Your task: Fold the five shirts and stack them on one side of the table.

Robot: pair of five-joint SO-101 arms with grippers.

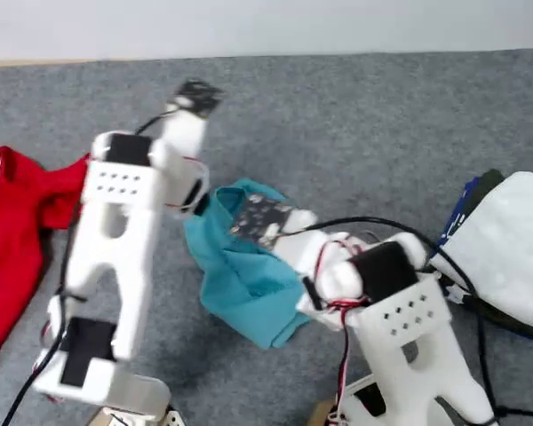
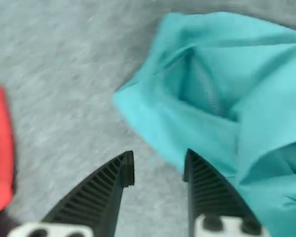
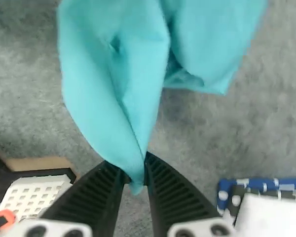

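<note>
Progress, high view: the teal shirt point(image 1: 249, 275) lies bunched in the lower centre of the frame on the grey surface point(image 1: 355, 115), not yet folded flat. At the right edge sits a pile with a folded white shirt point(image 1: 515, 248) on top. A blue patterned layer point(image 1: 457, 213) and a dark layer point(image 1: 489, 182) peek out from under it. I judge that as three shirts done, though I cannot count the pile for certain. The red shirt point(image 1: 18, 231) lies spread and rumpled at the left edge, well apart from the pile and untouched. So the teal fold is in hand and the red one is left, then both must be stacked.

End effectors: in the right wrist view, the right end effector point(image 3: 134, 170) is clamped narrow on a fold of the teal cloth, which runs from the jaws toward the top of the frame. In the left wrist view, the left end effector point(image 2: 159, 163) stands wide and holds nothing. The near edge of the teal shirt sits just at its jaws, with one finger over the cloth.
</note>
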